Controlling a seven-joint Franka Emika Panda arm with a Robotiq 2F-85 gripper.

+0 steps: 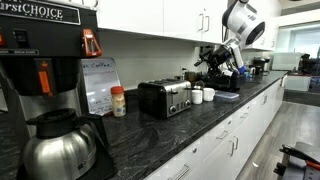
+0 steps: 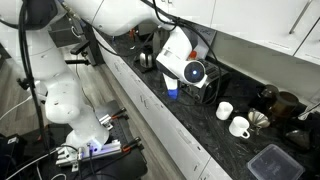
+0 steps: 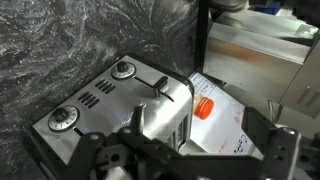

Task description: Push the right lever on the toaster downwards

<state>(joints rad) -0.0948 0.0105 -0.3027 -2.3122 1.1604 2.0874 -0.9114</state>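
Note:
The toaster (image 1: 165,98) is a low black box with a brushed-steel face, standing on the dark counter. In the wrist view its steel face (image 3: 105,100) shows two round knobs and two slots. One black lever (image 3: 158,88) is in plain sight; a second sits near my left finger and is partly hidden. My gripper (image 3: 197,122) is open and empty, hovering in front of the toaster's steel face, touching nothing. In the second exterior view the gripper is hidden behind the arm, in front of the toaster (image 2: 207,88), which the arm partly covers.
A bottle with an orange cap (image 3: 203,107) (image 1: 118,100) and a white sign (image 3: 228,125) (image 1: 98,85) stand beside the toaster. Two white cups (image 2: 224,110) (image 2: 239,127) and a clear plastic box (image 2: 270,160) sit further along. A coffee machine (image 1: 40,50) and steel pot (image 1: 60,145) stand near the camera.

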